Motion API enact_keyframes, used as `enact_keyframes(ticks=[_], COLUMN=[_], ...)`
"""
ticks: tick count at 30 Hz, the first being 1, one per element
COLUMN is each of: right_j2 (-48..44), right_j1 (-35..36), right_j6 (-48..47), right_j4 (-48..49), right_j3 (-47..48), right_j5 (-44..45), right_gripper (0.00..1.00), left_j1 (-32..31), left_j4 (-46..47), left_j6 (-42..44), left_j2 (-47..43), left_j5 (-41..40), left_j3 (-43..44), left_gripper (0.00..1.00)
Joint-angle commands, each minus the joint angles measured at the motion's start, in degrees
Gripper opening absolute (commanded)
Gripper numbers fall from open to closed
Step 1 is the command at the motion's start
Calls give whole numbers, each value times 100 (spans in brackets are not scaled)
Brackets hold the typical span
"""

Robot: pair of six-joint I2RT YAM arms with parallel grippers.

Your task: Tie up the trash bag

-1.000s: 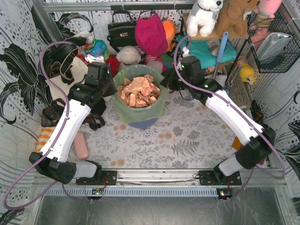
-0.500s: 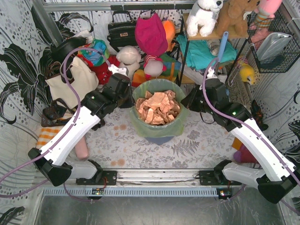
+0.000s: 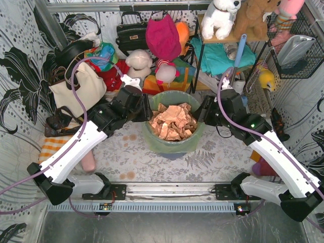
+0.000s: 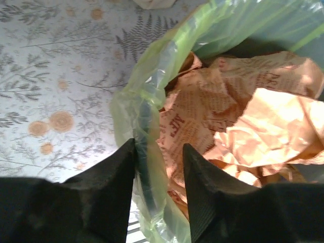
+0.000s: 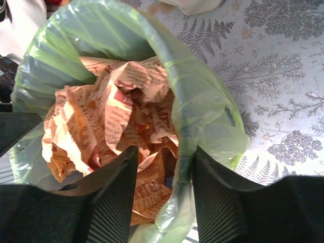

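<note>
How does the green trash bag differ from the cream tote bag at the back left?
The trash bag is thin translucent green plastic; the tote bag is opaque cream cloth with dark handles. The trash bag stands mid-table, mouth open, full of crumpled paper; the tote bag's contents are hidden. The left gripper and right gripper hold open jaws astride the trash bag's rim; neither is at the tote bag. Both are soft-sided bags.

Cream tote bag (image 3: 77, 92), black handbag (image 3: 130, 33)

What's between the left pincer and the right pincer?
The trash bag, filled with crumpled paper, sits between left pincer and right pincer, seen in the top view.
</note>
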Motion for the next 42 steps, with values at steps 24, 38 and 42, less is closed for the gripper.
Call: enact_keyframes(ticks=[24, 38, 42], right_j2=[279, 142, 284], right_j1=[-2416, -3341, -3333], right_j6=[-1581, -989, -799], right_j4=[-410, 1801, 2329], right_j3=[570, -2721, -3238], right_j5=[-870, -3380, -3733], right_gripper=[52, 46, 45], left_j1=[-154, 134, 152], left_j4=[948, 2533, 3138], left_j6=[-1005, -2510, -2558], left_j2=[-1453, -2132, -1804], left_j5=[-794, 188, 533], left_j3=[-1184, -4091, -4525], left_gripper=[57, 56, 56])
